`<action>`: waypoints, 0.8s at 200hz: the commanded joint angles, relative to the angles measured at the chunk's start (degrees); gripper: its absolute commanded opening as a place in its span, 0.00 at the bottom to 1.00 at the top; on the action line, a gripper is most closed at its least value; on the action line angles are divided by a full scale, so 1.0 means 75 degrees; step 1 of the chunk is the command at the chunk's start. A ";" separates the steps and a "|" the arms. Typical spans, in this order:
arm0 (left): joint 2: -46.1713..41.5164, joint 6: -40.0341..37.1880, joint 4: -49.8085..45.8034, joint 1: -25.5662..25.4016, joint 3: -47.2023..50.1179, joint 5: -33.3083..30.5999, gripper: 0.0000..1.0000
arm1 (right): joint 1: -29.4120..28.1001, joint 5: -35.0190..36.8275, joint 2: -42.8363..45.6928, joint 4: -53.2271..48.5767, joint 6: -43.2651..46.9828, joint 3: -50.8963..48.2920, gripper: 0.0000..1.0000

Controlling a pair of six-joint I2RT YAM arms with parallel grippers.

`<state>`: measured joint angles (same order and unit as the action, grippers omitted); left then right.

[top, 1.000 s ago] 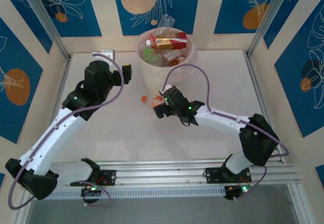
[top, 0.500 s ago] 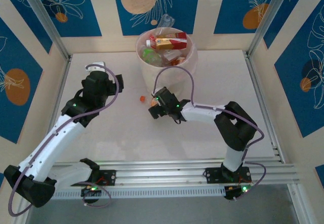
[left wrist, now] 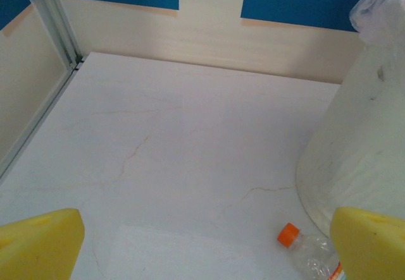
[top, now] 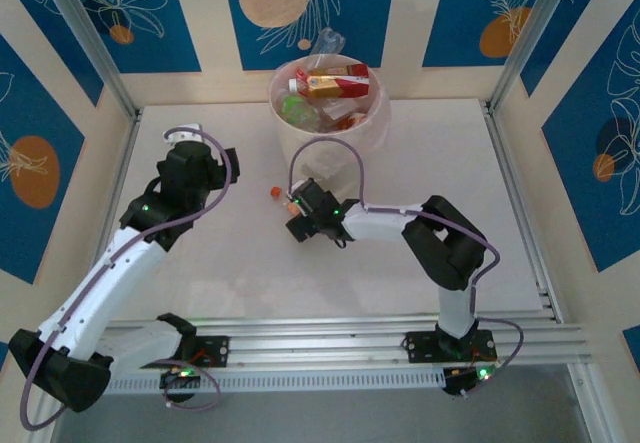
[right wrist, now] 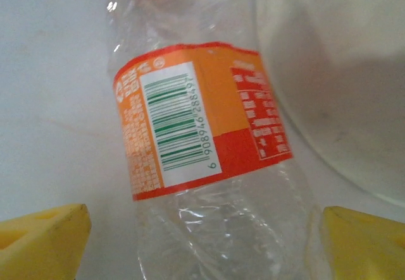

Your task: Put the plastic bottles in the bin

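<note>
A clear plastic bottle (right wrist: 202,166) with an orange-red label and an orange cap (top: 275,193) lies on the table just in front of the bin (top: 285,143). My right gripper (right wrist: 202,248) is open and low over it, one yellow finger (right wrist: 38,242) on each side of the bottle's lower body; the right-hand finger is close against it. In the top view the right gripper (top: 294,211) sits over the bottle (top: 291,205). My left gripper (top: 232,158) hovers open left of the bin, with nothing between its fingers (left wrist: 38,248). The same bottle (left wrist: 310,258) lies at the lower right there.
The cream-white bin (left wrist: 361,134) holds several bottles (top: 335,81) up to its rim. Metal frame posts (left wrist: 54,21) and patterned walls close off the table's back and sides. The right arm's cable (top: 330,148) arcs in front of the bin.
The right gripper has slid left toward the bottle until its jaws straddle it, and the bottle has shifted slightly left. The left gripper has drawn back left, away from the bin.
</note>
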<state>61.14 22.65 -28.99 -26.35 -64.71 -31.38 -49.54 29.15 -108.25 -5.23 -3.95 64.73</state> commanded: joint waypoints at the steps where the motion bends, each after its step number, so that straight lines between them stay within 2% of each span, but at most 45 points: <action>1: 0.0268 0.0330 -0.0260 0.0398 0.0096 0.0367 1.00 | -0.0231 0.0185 0.0025 -0.0303 0.0095 0.0249 0.92; 47: 0.0613 0.0792 0.0084 0.0943 0.0485 0.1206 0.99 | -0.0361 0.0565 -0.0307 -0.0579 -0.0010 0.0730 0.91; 98: 0.0583 0.0848 0.0089 0.1184 0.0583 0.1316 1.00 | -0.0246 0.0433 -0.1083 -0.0727 0.0066 0.1480 0.91; 135: 0.0519 0.0866 0.0081 0.1257 0.0682 0.1351 0.99 | -0.0234 0.0195 -0.1485 -0.0915 0.0129 0.1856 0.83; 160: 0.0450 0.0902 0.0092 0.1288 0.0742 0.1338 0.99 | -0.0304 0.0224 -0.1523 -0.1064 0.0202 0.1922 0.72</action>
<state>66.08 28.42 -29.19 -17.63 -60.05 -21.98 -51.37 31.27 -118.65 -11.00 -3.11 77.78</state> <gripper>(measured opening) 0.995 0.775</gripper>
